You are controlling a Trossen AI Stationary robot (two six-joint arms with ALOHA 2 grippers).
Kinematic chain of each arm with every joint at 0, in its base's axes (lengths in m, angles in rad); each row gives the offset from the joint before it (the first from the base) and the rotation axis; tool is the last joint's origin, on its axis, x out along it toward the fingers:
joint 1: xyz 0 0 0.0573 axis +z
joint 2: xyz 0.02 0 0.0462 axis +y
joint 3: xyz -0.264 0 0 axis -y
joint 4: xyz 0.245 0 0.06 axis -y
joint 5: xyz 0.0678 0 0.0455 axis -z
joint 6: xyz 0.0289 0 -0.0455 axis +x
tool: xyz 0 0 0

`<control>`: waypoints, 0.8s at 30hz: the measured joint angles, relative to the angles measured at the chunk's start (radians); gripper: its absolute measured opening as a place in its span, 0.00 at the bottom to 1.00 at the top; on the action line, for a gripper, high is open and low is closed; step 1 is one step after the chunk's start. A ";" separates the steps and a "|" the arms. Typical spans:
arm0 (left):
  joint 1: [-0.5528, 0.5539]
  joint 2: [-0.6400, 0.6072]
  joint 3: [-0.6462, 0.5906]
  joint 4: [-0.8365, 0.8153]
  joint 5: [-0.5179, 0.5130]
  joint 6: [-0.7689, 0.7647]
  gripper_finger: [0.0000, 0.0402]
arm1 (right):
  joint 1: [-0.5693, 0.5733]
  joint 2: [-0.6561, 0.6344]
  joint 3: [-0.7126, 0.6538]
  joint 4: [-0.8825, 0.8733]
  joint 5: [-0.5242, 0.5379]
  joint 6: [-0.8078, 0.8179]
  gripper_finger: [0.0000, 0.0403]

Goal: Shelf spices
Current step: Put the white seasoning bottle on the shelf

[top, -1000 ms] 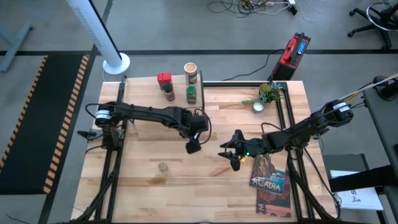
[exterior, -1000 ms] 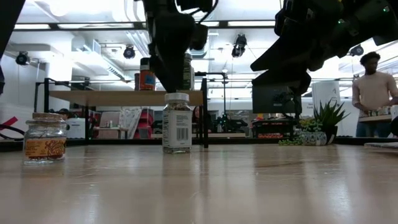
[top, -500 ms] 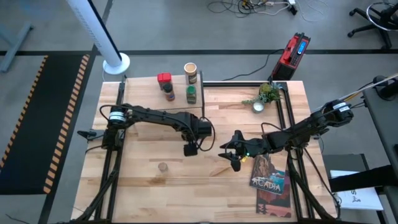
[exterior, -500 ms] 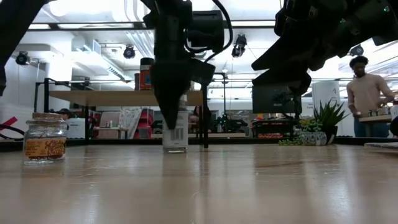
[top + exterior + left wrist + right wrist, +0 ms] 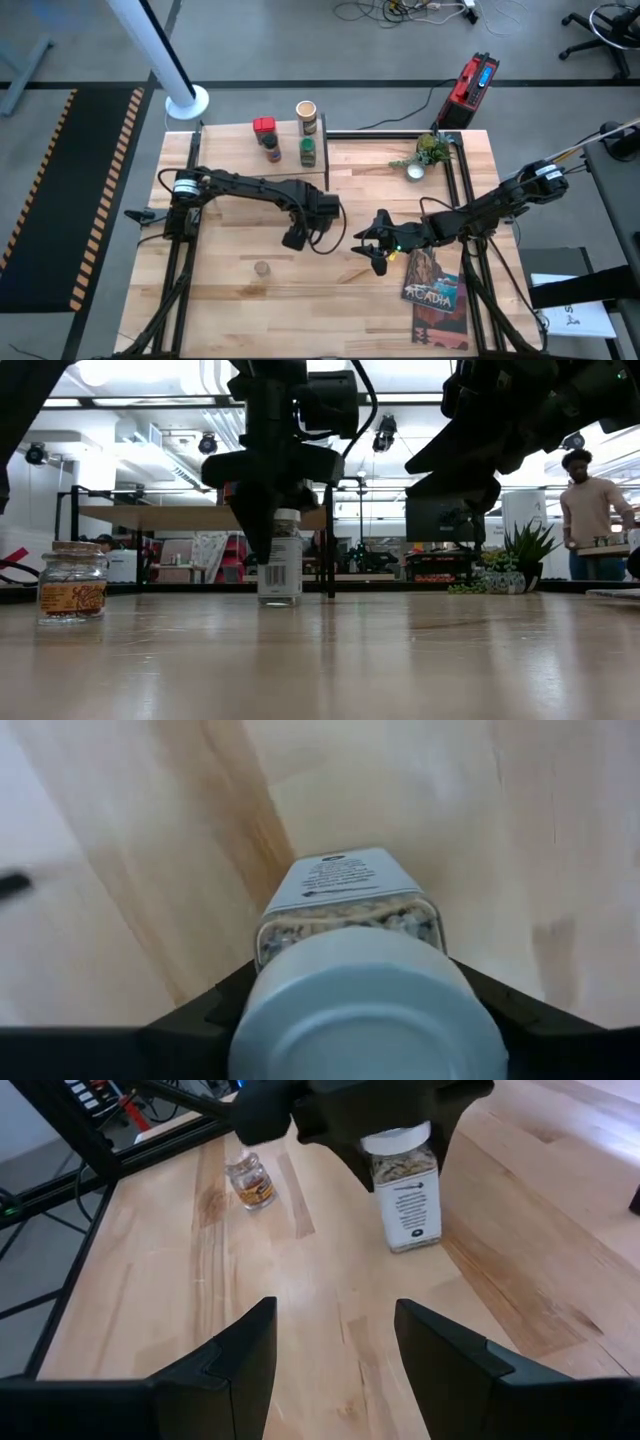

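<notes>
A white-capped clear jar (image 5: 279, 565) stands upright with its base on the tabletop near the middle. My left gripper (image 5: 294, 238) is over it, shut on its top. My right gripper (image 5: 375, 248) hovers open to the jar's right, its fingers (image 5: 230, 1360) holding nothing. The shelf (image 5: 288, 122) at the far edge carries a red tin (image 5: 264, 126), a brown jar (image 5: 272, 151), a green-lidded jar (image 5: 308, 152) and a tan-topped canister (image 5: 306, 112). A small cork-topped jar (image 5: 261, 268) stands alone on the table nearer the front. My left gripper pinches the jar's white cap (image 5: 365, 1005) between its two fingers (image 5: 215, 1015), one on each side. The fingers come from above, pointing down. The jar stays upright with its base (image 5: 412, 1240) on the table.
A potted plant (image 5: 430, 152) stands at the far right. The "Acadia" book (image 5: 432, 283) lies at the near right, just beside my right gripper. A white post (image 5: 165, 55) rises at the far left corner. A person (image 5: 595, 510) stands in the room beyond.
My left gripper has come down over the white-capped jar, shifted a little toward the table's left edge and turned about its wrist, so its fingers now sit at the cap. The right arm has kept still.
</notes>
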 joint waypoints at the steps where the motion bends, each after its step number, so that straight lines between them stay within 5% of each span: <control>1: -0.002 0.000 0.000 0.000 -0.007 0.050 0.52 | 0.000 0.000 0.000 -0.001 0.000 0.000 0.45; 12: -0.020 -0.002 0.000 0.004 -0.164 0.521 0.67 | 0.000 0.000 0.000 -0.003 -0.018 0.000 0.45; 24: -0.027 -0.025 0.000 0.001 -0.199 0.543 0.61 | 0.000 0.000 0.000 -0.003 -0.018 0.000 0.45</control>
